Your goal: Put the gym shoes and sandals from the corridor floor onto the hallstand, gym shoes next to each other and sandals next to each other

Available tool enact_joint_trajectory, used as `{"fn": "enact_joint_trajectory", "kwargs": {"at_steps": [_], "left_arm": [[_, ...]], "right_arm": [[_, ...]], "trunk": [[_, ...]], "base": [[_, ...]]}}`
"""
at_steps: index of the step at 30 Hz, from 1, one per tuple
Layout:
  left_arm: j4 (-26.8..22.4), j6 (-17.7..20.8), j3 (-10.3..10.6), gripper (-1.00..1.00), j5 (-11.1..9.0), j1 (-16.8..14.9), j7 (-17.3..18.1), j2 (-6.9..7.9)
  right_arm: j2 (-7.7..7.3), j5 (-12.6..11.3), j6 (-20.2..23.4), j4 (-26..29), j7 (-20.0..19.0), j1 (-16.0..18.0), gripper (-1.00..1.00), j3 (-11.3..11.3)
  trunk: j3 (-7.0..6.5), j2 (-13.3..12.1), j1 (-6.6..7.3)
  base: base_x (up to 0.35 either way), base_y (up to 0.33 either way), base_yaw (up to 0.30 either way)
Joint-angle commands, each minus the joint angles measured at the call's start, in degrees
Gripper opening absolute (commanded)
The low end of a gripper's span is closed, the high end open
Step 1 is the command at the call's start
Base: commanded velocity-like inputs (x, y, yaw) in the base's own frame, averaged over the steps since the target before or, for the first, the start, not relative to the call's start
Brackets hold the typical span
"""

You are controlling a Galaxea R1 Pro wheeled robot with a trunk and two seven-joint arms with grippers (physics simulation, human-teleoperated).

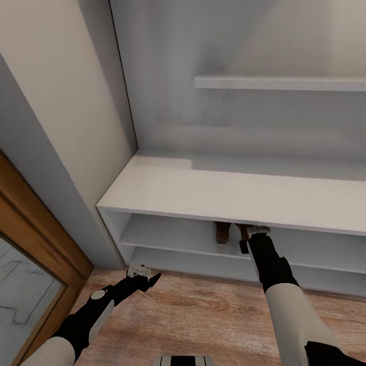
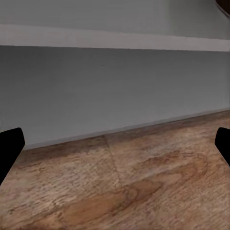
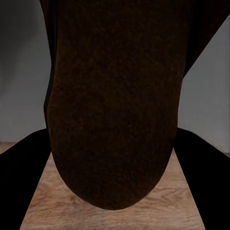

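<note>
The hallstand [image 1: 213,190] is a low white bench with open shelf bays against the grey wall. One dark brown sandal [image 1: 222,233] stands on its upper inner shelf. My right gripper [image 1: 248,235] reaches into that bay, shut on the second sandal [image 1: 242,230] right beside the first. In the right wrist view this sandal's dark sole [image 3: 115,96] hangs between my right gripper's [image 3: 115,184] black fingers [image 3: 24,187]. My left gripper [image 1: 145,278] hovers open over the corridor floor [image 1: 203,310] in front of the stand's left end. The left wrist view has its fingers [image 2: 9,148] spread wide, with nothing between them.
A wooden door frame with a glass panel [image 1: 35,254] stands at the left, close to my left arm. A floating wall shelf [image 1: 279,83] hangs above the bench top. The stand's white base panel [image 2: 96,91] meets the floor just ahead of my left gripper [image 2: 115,143].
</note>
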State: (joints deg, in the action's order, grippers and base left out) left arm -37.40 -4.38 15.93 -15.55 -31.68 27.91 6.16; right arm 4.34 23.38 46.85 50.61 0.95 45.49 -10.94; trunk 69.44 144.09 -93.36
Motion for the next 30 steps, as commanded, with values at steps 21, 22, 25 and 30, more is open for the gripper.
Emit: {"fn": "enact_joint_trajectory", "kwargs": {"at_steps": [21,22,25,30], "left_arm": [[0.0,-0.2,0.3,1.00,-0.4,0.0,-0.1,0.08],[0.0,-0.2,0.3,1.00,-0.4,0.0,-0.1,0.08],[0.0,-0.2,0.3,1.00,-0.4,0.0,-0.1,0.08],[0.0,-0.2,0.3,1.00,-0.4,0.0,-0.1,0.08]], "right_arm": [[0.06,-0.1,0.2,0.1,0.1,0.0,-1.00,-0.1],[0.06,-0.1,0.2,0.1,0.1,0.0,-1.00,-0.1],[0.06,-0.1,0.2,0.1,0.1,0.0,-1.00,-0.1],[0.06,-0.1,0.2,0.1,0.1,0.0,-1.00,-0.1]], "trunk": [[0.04,0.0,0.01],[0.04,0.0,0.01],[0.04,0.0,0.01],[0.04,0.0,0.01]], "base": [[0.054,0.000,0.000],[0.003,0.000,0.000],[0.001,0.000,0.000],[0.000,0.000,0.000]]}}
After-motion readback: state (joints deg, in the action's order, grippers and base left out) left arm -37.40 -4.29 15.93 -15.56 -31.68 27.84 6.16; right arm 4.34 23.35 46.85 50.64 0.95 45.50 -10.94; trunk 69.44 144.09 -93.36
